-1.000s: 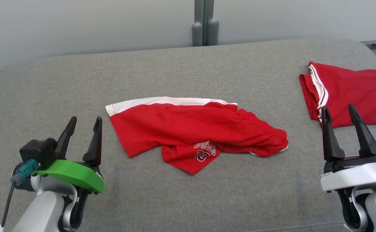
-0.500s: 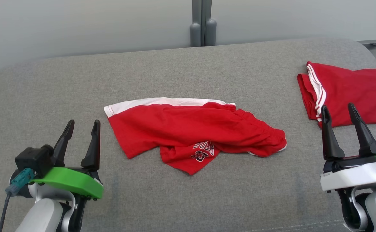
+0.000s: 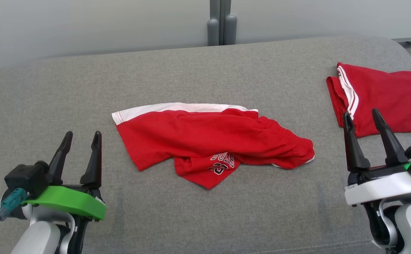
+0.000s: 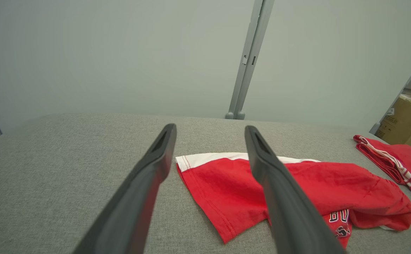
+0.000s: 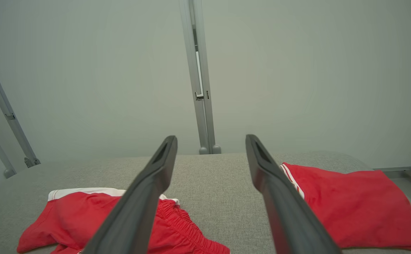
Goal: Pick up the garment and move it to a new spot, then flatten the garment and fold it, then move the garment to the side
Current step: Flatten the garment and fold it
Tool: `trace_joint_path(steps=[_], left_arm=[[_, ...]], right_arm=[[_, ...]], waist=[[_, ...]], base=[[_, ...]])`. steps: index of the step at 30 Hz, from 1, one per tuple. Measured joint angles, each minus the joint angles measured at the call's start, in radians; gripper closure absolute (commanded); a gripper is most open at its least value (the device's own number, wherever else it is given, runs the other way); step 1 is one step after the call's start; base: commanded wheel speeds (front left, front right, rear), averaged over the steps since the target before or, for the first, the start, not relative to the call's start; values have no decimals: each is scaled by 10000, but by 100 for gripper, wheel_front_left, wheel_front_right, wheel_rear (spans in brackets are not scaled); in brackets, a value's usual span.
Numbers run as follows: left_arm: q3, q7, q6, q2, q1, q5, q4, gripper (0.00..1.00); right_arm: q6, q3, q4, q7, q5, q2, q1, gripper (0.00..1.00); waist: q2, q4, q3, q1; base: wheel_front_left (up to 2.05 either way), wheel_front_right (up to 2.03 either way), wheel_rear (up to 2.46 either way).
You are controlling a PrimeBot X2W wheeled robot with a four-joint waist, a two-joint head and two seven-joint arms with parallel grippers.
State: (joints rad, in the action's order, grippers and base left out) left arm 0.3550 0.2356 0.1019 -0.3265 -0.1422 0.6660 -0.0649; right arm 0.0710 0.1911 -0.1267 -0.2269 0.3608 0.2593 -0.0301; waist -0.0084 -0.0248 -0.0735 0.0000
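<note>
1. A grey fabric-covered bench (image 3: 205, 70) with rounded far corners spans the head view.
2. A folded red cloth (image 3: 388, 95) with white stripes along its left edge lies flat on the bench's right end.
3. Behind the bench, a pale wall (image 3: 85, 24) is split by an upright grey post (image 3: 221, 21).
4. Cardboard boxes (image 4: 408, 120) stand beyond the bench's right end, seen in the left wrist view.

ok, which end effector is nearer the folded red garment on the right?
Right. The right end effector is open, by the near left corner of the folded garment. The left end effector, also open, is to the left of the crumpled red shorts.
</note>
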Motion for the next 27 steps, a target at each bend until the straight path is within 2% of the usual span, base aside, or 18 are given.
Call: trace_joint_path(steps=[5,10,18,27], left_arm=[[21,-355,0,-73,-30,4,314,0],[153,-857,-19,-151,-554,88,525,0],[130,-1444,-337,-201,-1862,608,539,0],[414,-2293,-769,-234,-3363,604,-265,0]], right_arm=[[-12,8,59,395,100,2,607,0],[-213,54,316,1043,575,-58,1499,0],[-523,366,1149,2297,717,113,3094,0],[-623,748,2336,3885,851,132,4688,0]], waist=[[0,31,-355,0],[0,96,-857,0],[0,291,-1814,0],[0,618,-2829,1]], base=[[0,0,0],[0,0,0],[0,0,0],[0,0,0]])
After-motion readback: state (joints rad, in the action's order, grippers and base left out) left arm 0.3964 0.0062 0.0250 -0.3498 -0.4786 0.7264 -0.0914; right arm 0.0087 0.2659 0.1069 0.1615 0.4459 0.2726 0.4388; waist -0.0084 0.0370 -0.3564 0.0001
